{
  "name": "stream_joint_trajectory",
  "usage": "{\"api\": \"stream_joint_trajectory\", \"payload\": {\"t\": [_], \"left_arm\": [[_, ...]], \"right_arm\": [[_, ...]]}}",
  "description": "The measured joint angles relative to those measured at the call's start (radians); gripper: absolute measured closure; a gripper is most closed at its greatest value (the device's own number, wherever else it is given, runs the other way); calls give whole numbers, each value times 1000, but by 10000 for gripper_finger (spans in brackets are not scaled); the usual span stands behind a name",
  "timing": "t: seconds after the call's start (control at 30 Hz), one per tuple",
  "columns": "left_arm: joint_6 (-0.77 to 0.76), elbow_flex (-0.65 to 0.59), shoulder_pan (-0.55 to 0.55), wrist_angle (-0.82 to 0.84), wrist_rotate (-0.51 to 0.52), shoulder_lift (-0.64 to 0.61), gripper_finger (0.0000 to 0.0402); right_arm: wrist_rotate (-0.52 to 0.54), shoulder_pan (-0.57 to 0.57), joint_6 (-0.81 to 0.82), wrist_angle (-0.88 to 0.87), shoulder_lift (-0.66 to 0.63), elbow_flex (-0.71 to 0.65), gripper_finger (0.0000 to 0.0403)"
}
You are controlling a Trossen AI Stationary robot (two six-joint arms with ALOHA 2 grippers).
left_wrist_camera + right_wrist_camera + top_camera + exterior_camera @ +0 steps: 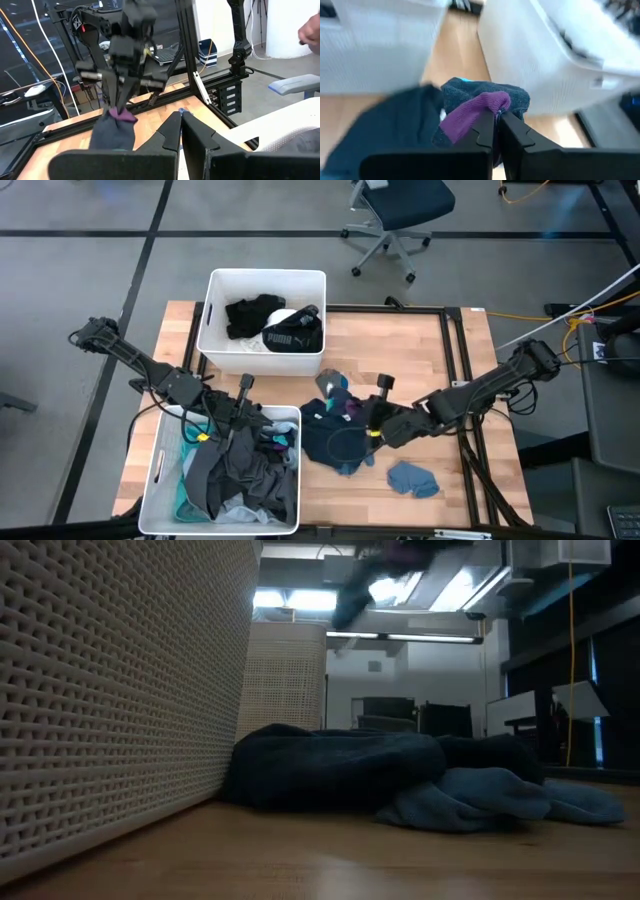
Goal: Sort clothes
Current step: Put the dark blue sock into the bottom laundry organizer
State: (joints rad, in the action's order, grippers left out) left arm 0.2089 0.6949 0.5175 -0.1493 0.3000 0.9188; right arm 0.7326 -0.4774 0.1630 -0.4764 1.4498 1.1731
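Clothes sorted across two white rectangular plastic bins: far bin (215,315) holding black garments, one with PUMA lettering (293,335); near bin (160,480) heaped with grey and teal pieces. From above, left gripper (243,412) over near bin, fingers cannot tell. Dark navy garment (335,440) and grey-blue piece (412,478) lying on wooden table (470,370). Right wrist: right gripper (496,120) pinched shut on purple-cuffed dark sock (485,107). Low: navy heap (340,770) beside woven bin wall (110,690), dim room behind.

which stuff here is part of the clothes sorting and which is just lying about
Part of the job:
- dark sock with purple tip, pinched in the right gripper
- navy garment
- blue-grey cloth
- black PUMA garment
- grey clothes under the left gripper

Just lying about:
- office chair
- yellow cable
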Motion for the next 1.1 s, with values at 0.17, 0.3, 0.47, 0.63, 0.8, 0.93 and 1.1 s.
{"api": "stream_joint_trajectory", "payload": {"t": [0.17,0.3,0.47,0.63,0.8,0.93,1.1], "left_arm": [[0,0,0,0,0,0,396],[0,0,0,0,0,0,396],[0,0,0,-1,0,0,396],[1,0,0,-4,0,0,396],[2,0,0,-4,0,0,396],[1,0,0,-4,0,0,396],[4,0,0,-4,0,0,396]], "right_arm": [[-19,0,-184,204,0,22,387],[-112,0,-304,384,5,23,387],[-266,8,-394,576,37,24,387],[-398,20,-466,742,105,23,386],[-477,46,-486,865,179,23,386],[-485,73,-485,939,230,23,386],[-517,90,-484,1044,286,23,386]]}}
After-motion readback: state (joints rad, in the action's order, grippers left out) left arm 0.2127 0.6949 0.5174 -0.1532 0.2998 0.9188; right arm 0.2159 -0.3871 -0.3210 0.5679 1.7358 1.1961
